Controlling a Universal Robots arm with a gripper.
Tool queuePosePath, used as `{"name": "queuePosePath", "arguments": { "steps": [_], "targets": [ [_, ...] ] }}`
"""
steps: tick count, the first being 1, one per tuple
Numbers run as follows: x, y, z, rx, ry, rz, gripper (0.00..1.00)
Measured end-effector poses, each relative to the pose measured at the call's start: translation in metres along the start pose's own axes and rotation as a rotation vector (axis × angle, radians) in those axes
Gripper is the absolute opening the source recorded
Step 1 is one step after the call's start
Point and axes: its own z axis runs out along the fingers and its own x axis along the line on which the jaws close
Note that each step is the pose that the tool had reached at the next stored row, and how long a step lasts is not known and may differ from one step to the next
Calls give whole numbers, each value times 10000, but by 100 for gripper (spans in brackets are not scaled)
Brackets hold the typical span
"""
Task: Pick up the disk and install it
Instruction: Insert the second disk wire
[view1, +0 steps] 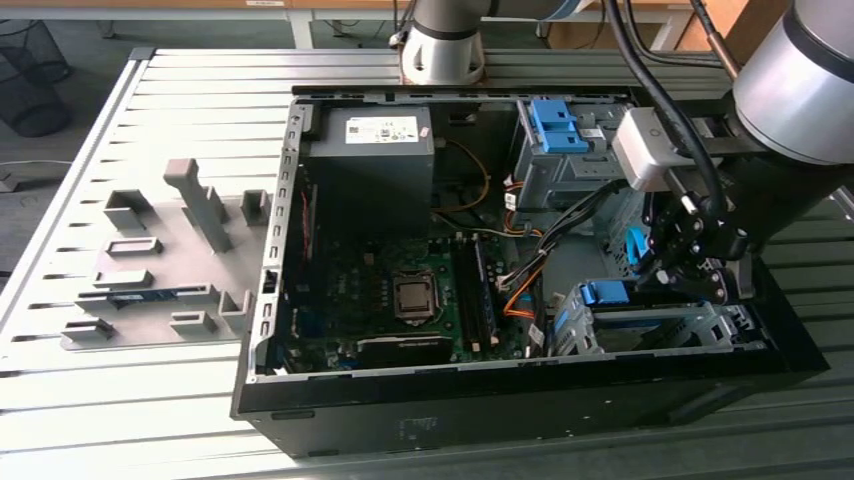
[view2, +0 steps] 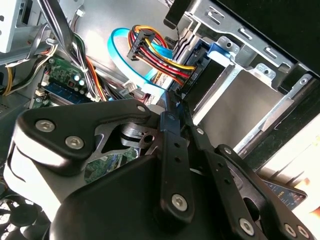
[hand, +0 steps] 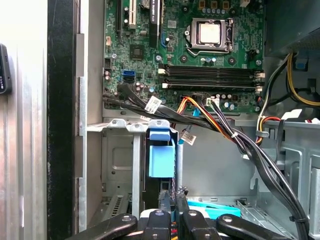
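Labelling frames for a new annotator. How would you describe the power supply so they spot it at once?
Start at the open PC case on the slatted table. In the corner nearest the arm's base sits the power supply: a big grey box with a white sticker on top, far larger than the blue-clipped drive cages beside it.

The exterior view looked down from high up, a little way off, at the whole open computer case (view1: 534, 390) on the metal table (view1: 147, 90). Both wrist views sat very close, inside the case. The first wrist view faced the green board (hand: 200, 55). Both wrist views shared the colored wires (view2: 155, 55) and the metal drive cage (hand: 120, 165).
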Motion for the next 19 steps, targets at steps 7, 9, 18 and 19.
{"name": "queuePosePath", "arguments": {
  "steps": [7, 9, 18, 19],
  "targets": [
    [1, -6, 2, 0, -1, 3, 16],
    [1, -7, 2, 1, -1, 10, 16],
    [20, -9, 12, 5, -2, 88, 16],
    [22, -9, 15, 5, -1, 89, 16]
  ]
}}
